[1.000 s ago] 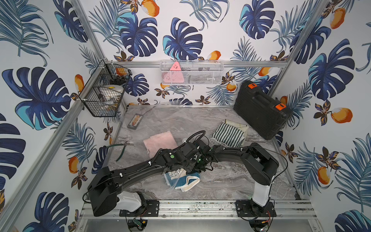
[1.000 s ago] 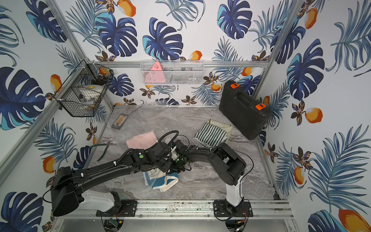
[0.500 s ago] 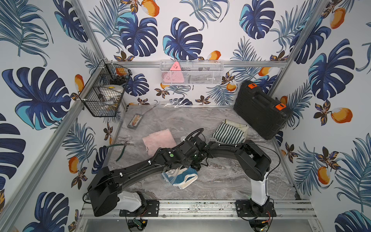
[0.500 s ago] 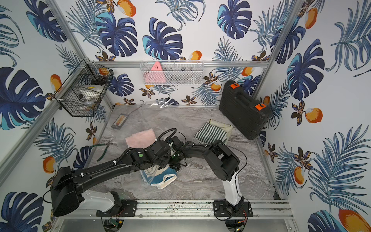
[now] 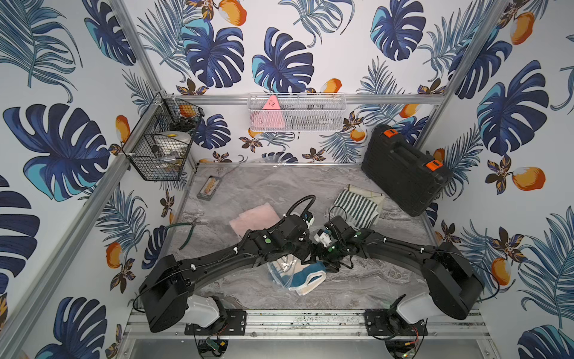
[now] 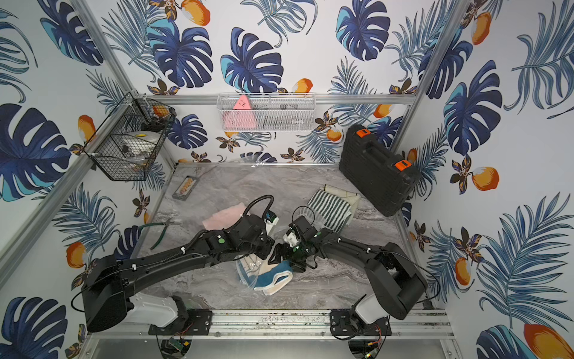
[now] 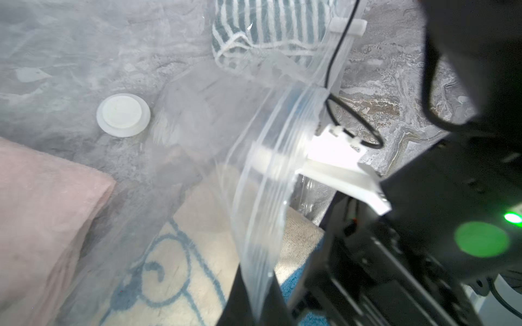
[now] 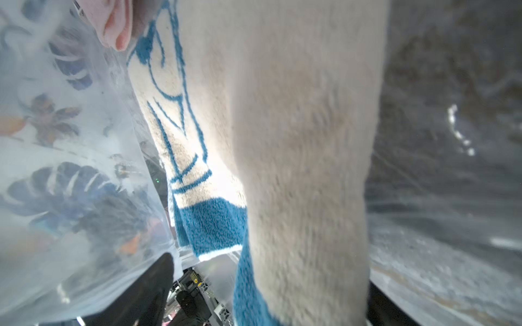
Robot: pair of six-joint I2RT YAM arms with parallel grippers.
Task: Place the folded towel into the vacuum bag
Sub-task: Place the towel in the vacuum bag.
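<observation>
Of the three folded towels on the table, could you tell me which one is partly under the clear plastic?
The cream-and-blue towel nearest the arm bases; the pink towel and striped towel lie farther back.

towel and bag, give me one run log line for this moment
left end effector: shut on vacuum bag edge | right end effector: at blue-cream towel | towel: partly in bag

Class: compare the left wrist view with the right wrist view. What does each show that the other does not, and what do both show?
Left wrist only: the bag's round white valve, the striped towel and the white slider clip. Right wrist only: the leaf-patterned wall. Both: the clear vacuum bag, the cream-and-blue towel and the pink towel.
</observation>
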